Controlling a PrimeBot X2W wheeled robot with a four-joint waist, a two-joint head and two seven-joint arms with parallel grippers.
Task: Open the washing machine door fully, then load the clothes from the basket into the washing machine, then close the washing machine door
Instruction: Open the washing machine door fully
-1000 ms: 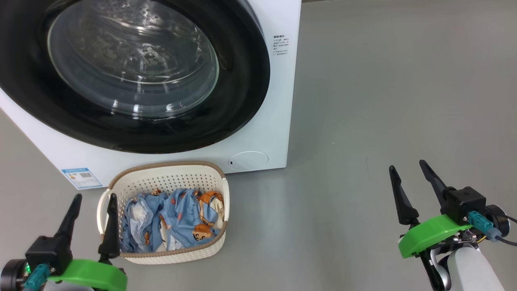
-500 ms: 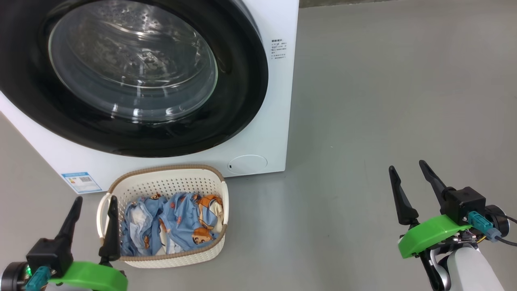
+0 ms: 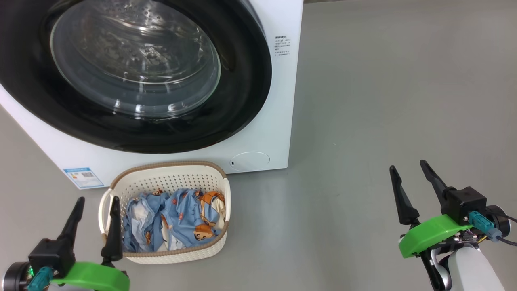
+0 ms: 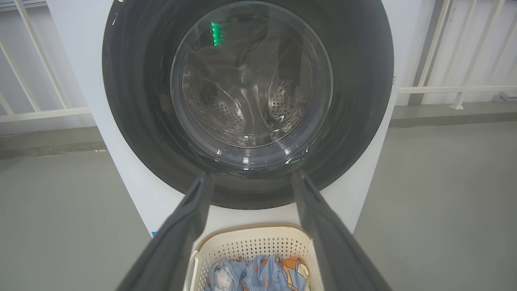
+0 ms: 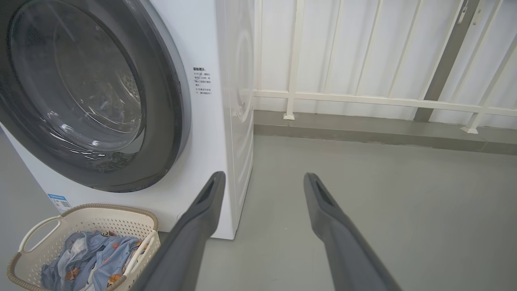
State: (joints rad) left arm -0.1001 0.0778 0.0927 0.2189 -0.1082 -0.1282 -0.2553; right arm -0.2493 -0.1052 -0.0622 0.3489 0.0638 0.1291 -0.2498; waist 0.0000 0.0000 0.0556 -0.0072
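The white washing machine [image 3: 258, 133] fills the upper left of the head view. Its round door [image 3: 242, 81], black rim around domed glass, lies shut against the front; [image 4: 250, 190] is the door's rim in the left wrist view, and the door [image 5: 169, 121] is seen from the right. On the floor before it stands the cream basket [image 3: 169, 178] holding blue bear-print clothes [image 3: 177, 220]. My left gripper [image 3: 97, 202] is open by the basket's left handle, empty. Far to the right, above bare floor, my right gripper [image 3: 408, 165] is open too.
Grey floor [image 3: 383, 101] stretches to the right of the machine. A white railing [image 5: 363, 99] and pale wall run behind it. A blue label sticker [image 3: 80, 177] and a small round flap [image 3: 249, 160] mark the machine's lower front.
The whole head picture shifts slightly, so the camera moved. Both grippers stay open and in place; the door and the basket have not moved.
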